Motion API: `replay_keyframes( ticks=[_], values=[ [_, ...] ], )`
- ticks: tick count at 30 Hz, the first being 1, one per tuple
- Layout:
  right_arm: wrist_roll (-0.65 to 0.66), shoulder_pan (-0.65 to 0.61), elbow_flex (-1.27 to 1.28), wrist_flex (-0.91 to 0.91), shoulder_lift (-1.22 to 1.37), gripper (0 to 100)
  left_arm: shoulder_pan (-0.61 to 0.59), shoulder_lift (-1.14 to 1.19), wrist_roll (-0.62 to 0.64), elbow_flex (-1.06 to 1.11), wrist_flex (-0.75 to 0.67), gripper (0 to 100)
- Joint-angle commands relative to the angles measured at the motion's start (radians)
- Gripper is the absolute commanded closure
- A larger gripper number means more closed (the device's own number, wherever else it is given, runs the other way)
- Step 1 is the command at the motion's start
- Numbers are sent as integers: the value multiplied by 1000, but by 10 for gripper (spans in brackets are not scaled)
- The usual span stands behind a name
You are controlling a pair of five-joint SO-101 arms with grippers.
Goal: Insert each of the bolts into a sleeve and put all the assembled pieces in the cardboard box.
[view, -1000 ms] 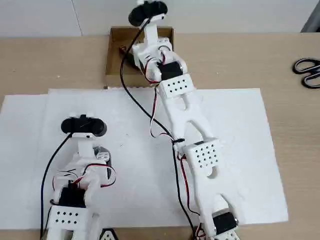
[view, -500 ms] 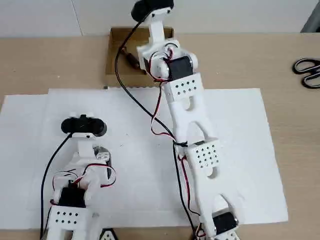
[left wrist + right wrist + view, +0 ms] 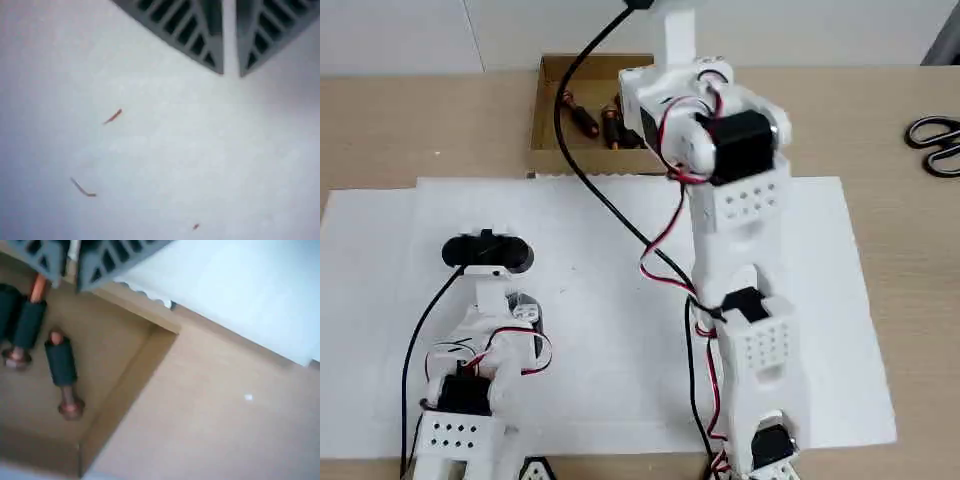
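Note:
The cardboard box [image 3: 544, 120] stands at the table's far edge. Inside it lie assembled pieces, copper bolts in dark sleeves [image 3: 583, 118], with another [image 3: 612, 126] beside. My right arm [image 3: 735, 160] stretches from the near edge up to the box's right end. In the right wrist view my right gripper [image 3: 75, 282] hangs shut and empty over the box corner [image 3: 135, 385], just above one sleeved bolt [image 3: 28, 322]; another piece [image 3: 62, 365] lies next to it. My left gripper [image 3: 230, 72] is shut and empty over the white paper [image 3: 160, 160]. The left arm [image 3: 485, 320] sits folded at the near left.
A large white paper sheet [image 3: 590, 300] covers the middle of the table. Scissors [image 3: 935, 140] lie at the far right on the bare wood. Black and red cables [image 3: 620, 215] run from the right arm across the paper.
My right arm has lifted and swung to the right off the box, uncovering the sleeved bolts inside. The left arm has stayed still.

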Motion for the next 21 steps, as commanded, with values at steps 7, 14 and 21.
replay_keyframes(
  ticks=[7, 14, 21],
  values=[
    [-14, 44, 230, 12, -380, 996, -6, -12, -3, -2, -14, 994],
    [-18, 104, 643, 5, -710, 996, -6, -12, -3, -2, -14, 994],
    [-101, 214, 1005, -8, -955, 996, -6, -12, -3, -2, -14, 994]
  ],
)
